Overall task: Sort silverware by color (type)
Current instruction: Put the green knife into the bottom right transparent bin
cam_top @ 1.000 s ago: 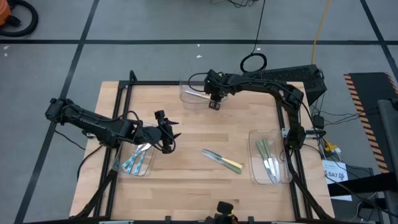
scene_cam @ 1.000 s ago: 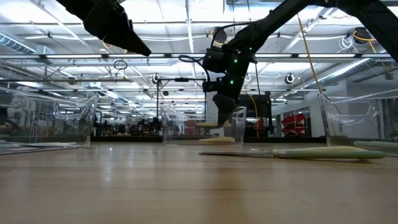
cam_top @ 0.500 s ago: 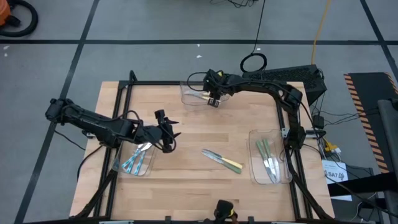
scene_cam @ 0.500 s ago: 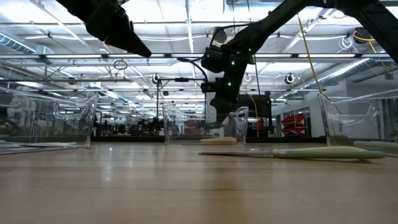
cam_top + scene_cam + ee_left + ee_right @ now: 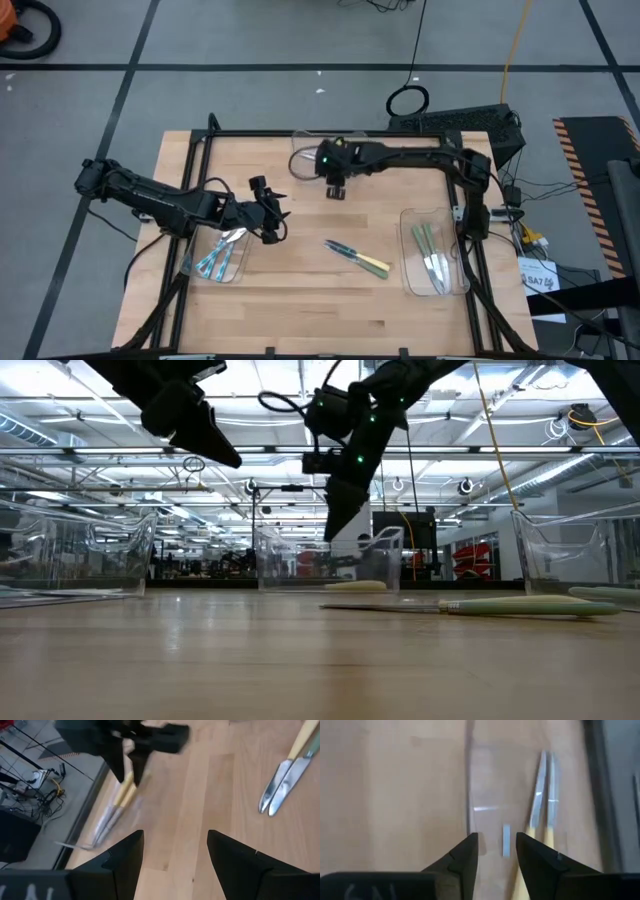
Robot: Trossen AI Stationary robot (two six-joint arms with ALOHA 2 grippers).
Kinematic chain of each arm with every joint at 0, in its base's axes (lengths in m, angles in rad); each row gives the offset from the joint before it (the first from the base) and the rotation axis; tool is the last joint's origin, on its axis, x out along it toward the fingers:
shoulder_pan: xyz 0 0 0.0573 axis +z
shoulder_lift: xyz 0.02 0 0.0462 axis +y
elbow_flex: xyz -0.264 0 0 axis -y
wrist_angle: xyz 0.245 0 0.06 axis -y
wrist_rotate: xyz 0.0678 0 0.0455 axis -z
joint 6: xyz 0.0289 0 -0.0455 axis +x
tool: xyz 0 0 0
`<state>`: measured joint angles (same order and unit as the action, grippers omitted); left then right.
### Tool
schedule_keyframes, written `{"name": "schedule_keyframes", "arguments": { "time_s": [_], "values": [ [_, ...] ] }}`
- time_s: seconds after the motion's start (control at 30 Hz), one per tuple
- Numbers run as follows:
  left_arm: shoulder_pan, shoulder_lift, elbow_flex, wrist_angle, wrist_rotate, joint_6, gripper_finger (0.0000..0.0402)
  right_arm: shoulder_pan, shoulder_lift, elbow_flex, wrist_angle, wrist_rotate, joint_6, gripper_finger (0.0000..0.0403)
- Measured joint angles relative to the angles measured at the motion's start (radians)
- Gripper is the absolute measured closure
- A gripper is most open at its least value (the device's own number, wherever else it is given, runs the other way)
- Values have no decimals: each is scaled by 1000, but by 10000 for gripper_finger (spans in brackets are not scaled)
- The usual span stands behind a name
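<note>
Right tool (image 5: 336, 190), fingers apart and empty, hangs beside the clear bin (image 5: 308, 158); next comes the yellow-handled pair (image 5: 357, 257) mid-surface

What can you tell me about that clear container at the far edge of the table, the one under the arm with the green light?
The clear bin is a shallow rectangular tray that looks like see-through plastic, sitting flat on the wooden table near its far edge. Its walls are upright with rounded corners. Inside lie two yellow-handled utensils side by side, silver heads together. The right gripper hangs just beside the bin, above the table, with its jaws apart and empty, not touching it.
</note>
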<state>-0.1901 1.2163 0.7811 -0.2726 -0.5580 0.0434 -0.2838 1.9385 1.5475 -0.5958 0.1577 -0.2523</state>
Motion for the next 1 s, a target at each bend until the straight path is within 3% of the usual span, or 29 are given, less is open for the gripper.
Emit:
{"name": "schedule_keyframes", "arguments": {
  "time_s": [0.13,0.33,0.7,1.0],
  "values": [
    [0,9,0,4,0,4,174,44,3,-2,46,-3,-17,284],
    [0,8,0,6,0,0,174,54,7,-2,74,100,-34,299],
    [0,8,0,7,0,1,174,214,-9,-2,70,50,65,321],
    [0,8,0,8,-1,3,174,276,-6,-89,66,170,190,330]
  ]
}}
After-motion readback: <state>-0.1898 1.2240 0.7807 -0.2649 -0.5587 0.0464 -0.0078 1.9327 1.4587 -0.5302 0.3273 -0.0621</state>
